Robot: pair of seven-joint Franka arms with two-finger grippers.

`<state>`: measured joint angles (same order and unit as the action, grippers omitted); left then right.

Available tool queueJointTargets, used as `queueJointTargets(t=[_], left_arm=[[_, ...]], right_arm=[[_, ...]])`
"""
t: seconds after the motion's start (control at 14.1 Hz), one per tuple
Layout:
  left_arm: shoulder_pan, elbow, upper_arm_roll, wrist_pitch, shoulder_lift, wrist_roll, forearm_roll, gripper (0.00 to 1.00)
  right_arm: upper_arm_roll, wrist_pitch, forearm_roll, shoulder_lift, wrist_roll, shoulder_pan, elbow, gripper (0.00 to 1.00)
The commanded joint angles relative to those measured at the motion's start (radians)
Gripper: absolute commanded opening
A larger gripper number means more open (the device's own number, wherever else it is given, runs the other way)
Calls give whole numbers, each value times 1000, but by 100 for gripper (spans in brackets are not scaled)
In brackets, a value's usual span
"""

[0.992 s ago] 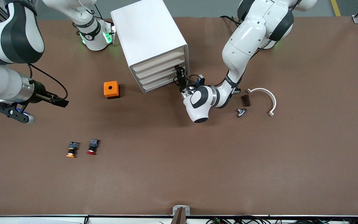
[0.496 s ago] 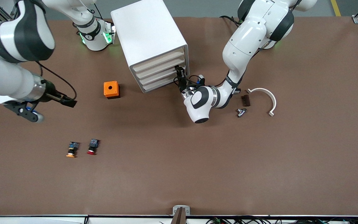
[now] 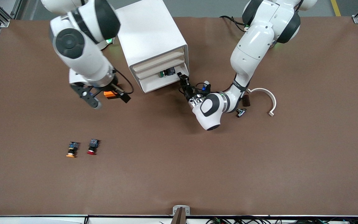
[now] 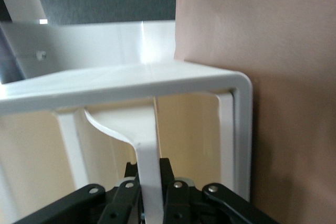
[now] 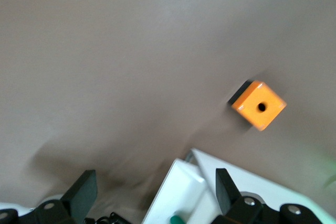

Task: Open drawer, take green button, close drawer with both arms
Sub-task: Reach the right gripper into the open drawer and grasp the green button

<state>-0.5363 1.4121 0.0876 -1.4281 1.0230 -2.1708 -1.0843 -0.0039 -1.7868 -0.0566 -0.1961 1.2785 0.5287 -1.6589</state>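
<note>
Brown table [image 3: 197,174], white box cabinet [image 3: 149,34] near its top edge between the arm bases; lowest shallow white drawer [image 3: 162,81] pulled partway out. Left gripper [image 3: 182,80] clenched on the drawer's front lip at the end toward the left arm. Right gripper [image 3: 109,98] up over the orange cube with a hole [image 3: 110,94], fingers spread, holding nothing. Small green-capped push button [image 3: 167,73] lies inside the open drawer
</note>
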Motion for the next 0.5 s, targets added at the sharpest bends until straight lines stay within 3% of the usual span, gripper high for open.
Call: queueJointTargets(t=[0.0, 0.43], left_arm=[[65, -15, 7, -38, 9, 5, -51, 14], [140, -16, 9, -77, 9, 8, -52, 16]], right_arm=[[-13, -78, -5, -58, 149, 72, 5, 100], [-16, -201, 9, -163, 350, 209, 5, 100]])
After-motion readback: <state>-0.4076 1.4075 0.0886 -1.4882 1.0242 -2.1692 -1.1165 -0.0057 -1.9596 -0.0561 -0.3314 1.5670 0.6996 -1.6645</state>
